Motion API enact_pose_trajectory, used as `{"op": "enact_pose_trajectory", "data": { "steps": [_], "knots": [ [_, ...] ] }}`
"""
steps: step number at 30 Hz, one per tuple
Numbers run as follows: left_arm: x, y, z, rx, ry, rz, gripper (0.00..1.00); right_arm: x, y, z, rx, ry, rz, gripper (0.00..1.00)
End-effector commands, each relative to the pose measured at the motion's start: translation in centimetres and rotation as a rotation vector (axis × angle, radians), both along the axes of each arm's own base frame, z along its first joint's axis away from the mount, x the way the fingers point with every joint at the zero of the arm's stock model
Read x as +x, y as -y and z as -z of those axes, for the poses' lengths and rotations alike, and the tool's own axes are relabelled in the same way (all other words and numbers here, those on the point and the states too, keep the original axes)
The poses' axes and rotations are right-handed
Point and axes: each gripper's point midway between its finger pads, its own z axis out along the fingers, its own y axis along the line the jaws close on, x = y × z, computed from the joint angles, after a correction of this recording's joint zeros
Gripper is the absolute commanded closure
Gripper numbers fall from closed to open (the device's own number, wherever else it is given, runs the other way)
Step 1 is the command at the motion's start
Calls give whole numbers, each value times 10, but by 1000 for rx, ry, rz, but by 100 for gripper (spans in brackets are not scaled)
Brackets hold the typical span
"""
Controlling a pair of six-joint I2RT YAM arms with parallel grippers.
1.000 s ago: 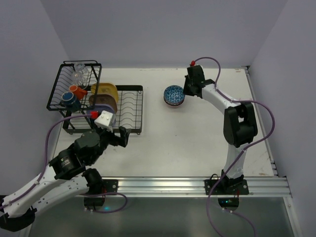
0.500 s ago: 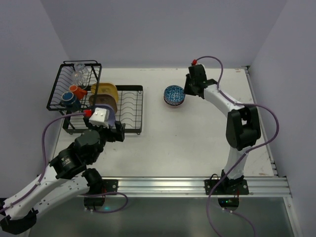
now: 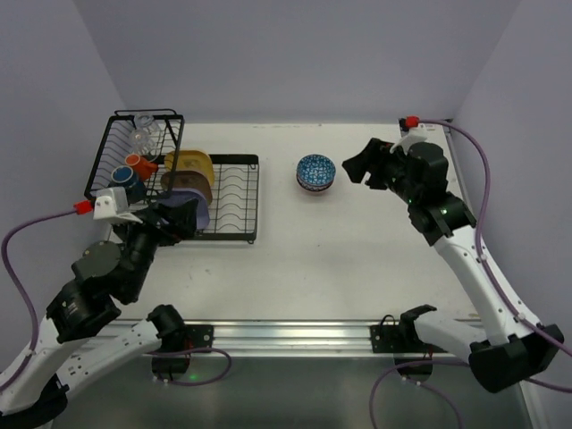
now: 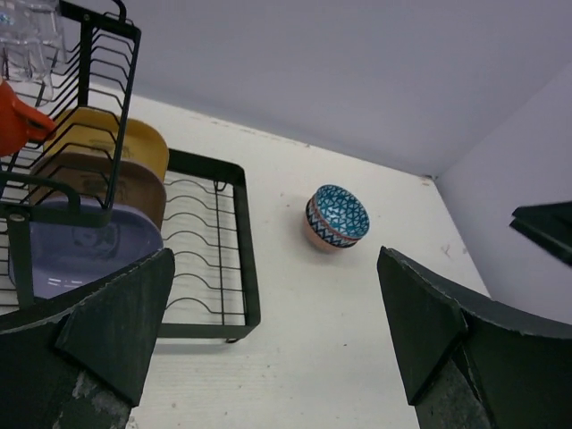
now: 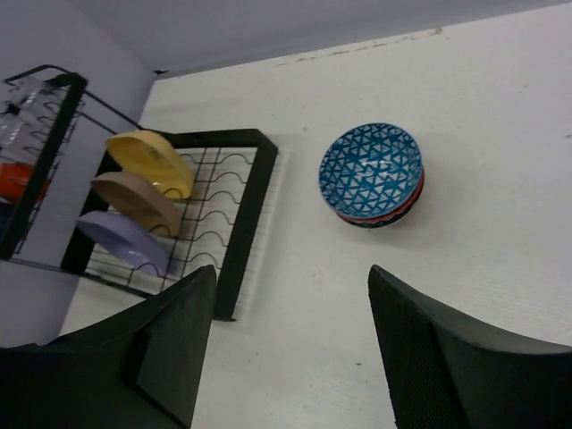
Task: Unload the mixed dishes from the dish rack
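The black wire dish rack (image 3: 234, 198) stands at the left. Yellow (image 3: 193, 163), tan (image 3: 186, 182) and lavender (image 3: 195, 213) plates stand upright in its flat tray. An orange mug (image 3: 139, 165), a dark mug (image 3: 126, 183) and a clear glass (image 3: 143, 136) sit in its raised basket (image 3: 107, 165). A stack of patterned bowls (image 3: 315, 172), blue-white on top, rests on the table right of the rack. My left gripper (image 3: 179, 217) is open high in front of the lavender plate (image 4: 80, 252). My right gripper (image 3: 356, 168) is open and empty, just right of the bowls (image 5: 372, 174).
White table (image 3: 357, 259) with walls at the back and both sides. The rack's tray (image 5: 243, 228) has bare dividers on its right half. A metal rail (image 3: 357, 335) runs along the near edge.
My right gripper opened, let go of the bowl stack and drew back to the right. My left gripper swung left and up in front of the rack.
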Motion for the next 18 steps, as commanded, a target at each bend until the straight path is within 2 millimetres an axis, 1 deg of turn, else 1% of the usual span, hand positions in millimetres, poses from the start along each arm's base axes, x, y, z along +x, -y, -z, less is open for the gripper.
{"op": "enact_pose_trajectory", "data": {
  "steps": [1, 2, 3, 4, 5, 6, 7, 8, 9, 10, 11, 12, 13, 14, 16, 17, 18],
  "knots": [
    [-1, 16, -23, -48, 39, 74, 0, -32, -16, 18, 63, -37, -131, 27],
    [2, 16, -27, -40, 23, 59, 0, -39, -15, 16, 73, -27, -143, 27],
    [14, 28, -15, 10, -34, 46, 0, -52, -14, 6, 93, 10, -156, 26],
    [19, 33, -8, 39, -72, 37, 0, -58, -12, 11, 91, 8, -158, 24],
    [25, 36, -11, 49, -86, 19, 0, -62, -9, 11, 92, 17, -151, 22],
    [37, 49, 1, 96, -137, 9, 0, -66, -6, 9, 91, 27, -142, 20],
    [41, 53, 8, 119, -173, -2, 0, -72, 1, 6, 90, 52, -122, 19],
    [47, 52, 1, 120, -180, -45, 0, -76, 4, 6, 85, 54, -114, 18],
    [59, 61, 14, 149, -232, -83, 0, -79, 6, 5, 85, 61, -108, 18],
    [62, 59, 21, 181, -264, -116, 0, -83, 9, 3, 86, 73, -99, 18],
    [68, 52, 11, 178, -257, -190, 0, -85, 10, 3, 86, 75, -96, 18],
    [76, 58, 23, 186, -296, -235, 0, -86, 11, 4, 87, 75, -93, 18],
    [79, 53, 19, 197, -296, -281, 0, -89, 13, 3, 90, 83, -87, 18],
    [86, 59, 27, 186, -316, -322, 0, -91, 14, 4, 91, 81, -86, 18],
    [90, 58, 27, 187, -333, -367, 0, -94, 16, 5, 91, 86, -77, 18],
    [95, 59, 33, 204, -340, -401, 0, -94, 18, 6, 90, 88, -70, 18],
    [97, 61, 34, 169, -338, -426, 0, -95, 19, 8, 88, 86, -67, 18]
  ]
}}
